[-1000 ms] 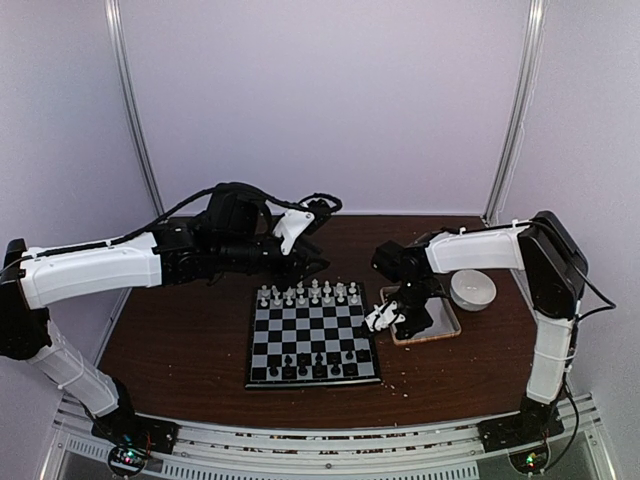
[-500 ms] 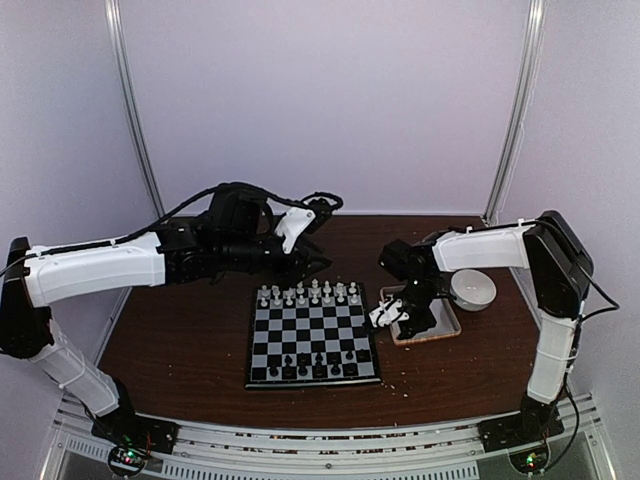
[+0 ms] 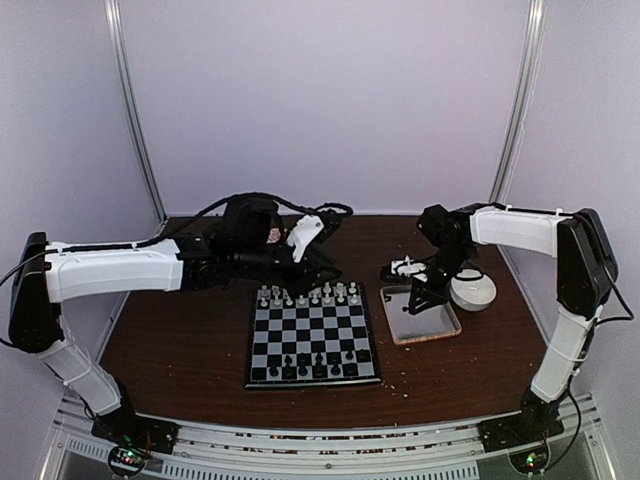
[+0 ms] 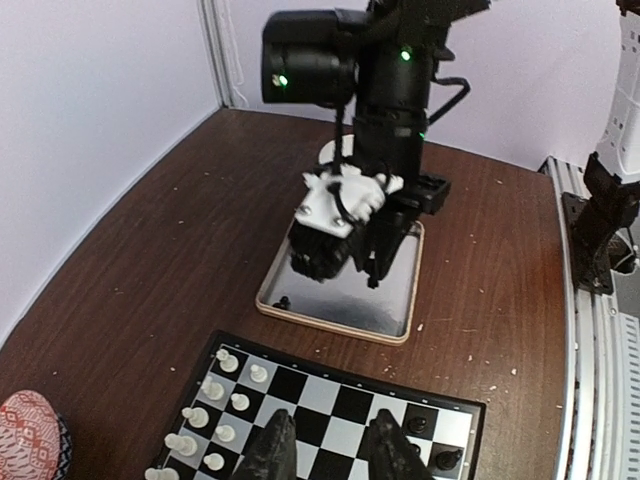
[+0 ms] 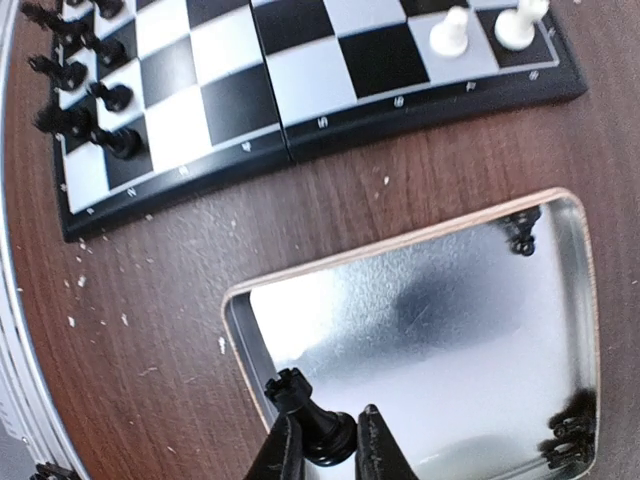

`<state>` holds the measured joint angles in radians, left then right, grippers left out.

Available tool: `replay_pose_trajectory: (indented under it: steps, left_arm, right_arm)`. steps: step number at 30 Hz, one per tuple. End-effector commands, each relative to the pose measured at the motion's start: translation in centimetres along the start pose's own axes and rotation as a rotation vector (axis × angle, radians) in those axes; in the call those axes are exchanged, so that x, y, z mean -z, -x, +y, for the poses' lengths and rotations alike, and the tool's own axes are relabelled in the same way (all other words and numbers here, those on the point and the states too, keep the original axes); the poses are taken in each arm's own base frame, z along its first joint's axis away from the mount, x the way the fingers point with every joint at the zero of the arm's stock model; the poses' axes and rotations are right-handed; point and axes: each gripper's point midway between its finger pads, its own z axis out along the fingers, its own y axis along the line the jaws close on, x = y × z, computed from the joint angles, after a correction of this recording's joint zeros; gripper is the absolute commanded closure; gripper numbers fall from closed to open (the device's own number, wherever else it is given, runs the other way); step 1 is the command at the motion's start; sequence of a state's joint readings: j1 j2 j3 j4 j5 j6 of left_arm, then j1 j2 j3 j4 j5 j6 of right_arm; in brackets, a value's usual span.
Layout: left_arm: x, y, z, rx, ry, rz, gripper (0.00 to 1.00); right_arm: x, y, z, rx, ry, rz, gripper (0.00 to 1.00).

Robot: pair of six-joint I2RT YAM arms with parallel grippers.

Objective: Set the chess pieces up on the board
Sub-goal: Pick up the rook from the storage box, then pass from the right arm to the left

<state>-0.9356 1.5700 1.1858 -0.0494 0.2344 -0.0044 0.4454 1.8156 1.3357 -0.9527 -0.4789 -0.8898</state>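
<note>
Right wrist view is showing me the change. The right arm's jaws are now clamping a small black rook-like chess piece (image 5: 305, 408) by its base, clear of the wooden-rimmed silvery metal tray (image 5: 420, 330), where a second ago they were reaching down into it. Top external view is confirming the arm has risen. I'm reading this as the pick made, with the handover to the left arm's jaws coming next. The piece is poking out past the fingertips, over one corner of the tray, and the board is lying well apart from it across the brown wooden tabletop (image 5: 150, 330). A few more black pieces (image 5: 565, 435) are waiting in the tray. The left arm's jaws are standing apart, empty, hovering above the board.
</note>
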Motion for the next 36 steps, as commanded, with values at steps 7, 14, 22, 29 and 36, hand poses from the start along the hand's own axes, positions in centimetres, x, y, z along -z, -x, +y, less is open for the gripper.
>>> replay_pose_trajectory:
  steps: [7, 14, 22, 29, 36]
  left_arm:
    - [-3.3, -0.4, -3.6, 0.064, -0.263, -0.104, 0.74]
    - [-4.6, 0.7, -4.5, 0.050, -0.278, -0.164, 0.67]
    - [-6.4, 1.6, -5.9, 0.007, -0.328, -0.166, 0.63]
    - [-7.4, 1.4, -5.8, 0.007, -0.336, -0.142, 0.61]
    - [-7.7, 1.6, -5.9, 0.008, -0.349, -0.143, 0.64]
  right_arm:
    - [6.5, 6.9, 3.8, -0.164, 0.173, -0.329, 0.84]
    - [8.3, 9.1, 5.2, -0.208, 0.263, -0.441, 0.83]
    - [8.3, 9.2, 6.9, -0.160, 0.302, -0.442, 0.83]
    - [8.4, 9.5, 8.0, -0.115, 0.300, -0.434, 0.82]
    - [8.0, 9.5, 9.0, -0.076, 0.312, -0.410, 0.82]
